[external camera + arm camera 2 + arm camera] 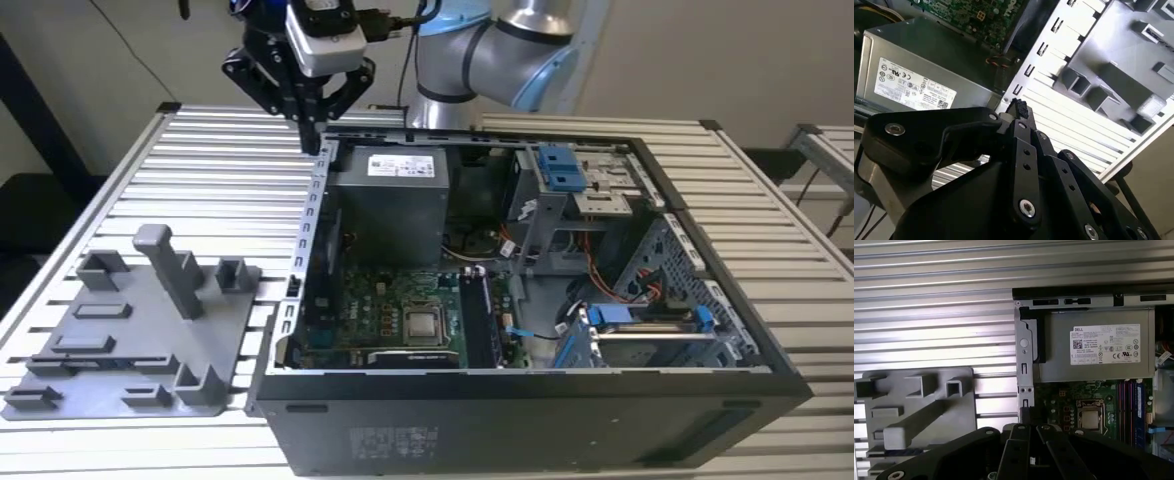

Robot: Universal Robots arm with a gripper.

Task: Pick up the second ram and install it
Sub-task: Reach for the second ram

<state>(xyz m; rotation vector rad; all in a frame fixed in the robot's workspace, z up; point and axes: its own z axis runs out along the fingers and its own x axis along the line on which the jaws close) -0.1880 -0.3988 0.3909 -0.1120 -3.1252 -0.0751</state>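
Looking at this one, the gripper (315, 138) hung over the back outer corner of the computer case (534, 400), right above the case wall beside the power supply (387, 215). Its fingers were pinched together, with nothing between them as far as I could tell.

What I took for the second ram (118, 357) stood on its long edge in holders on the grey tray (214, 340), which sat just outside that same case wall. Honestly it was only a thin dark strip with a bluish patch, so don't quote me. It was well apart from the gripper.

Handling-wise, I'd guess the stick was light and stiff but touchy, with bare chips and a row of contacts. Better to pinch it by the board's long edges or short ends than to squeeze the chips. It's thin and smooth too, so it could twist in a loose grip.

As for room, there was open slatted table (200, 170) on the tray side of the case, but the tray's upright posts (158, 250) stood close around the stick. Inside the case it was tighter. The memory slots (1128, 405) ran just beside the processor socket (1089, 419) on the motherboard (374, 310), hemmed in by the case wall, the power supply and loose cables.
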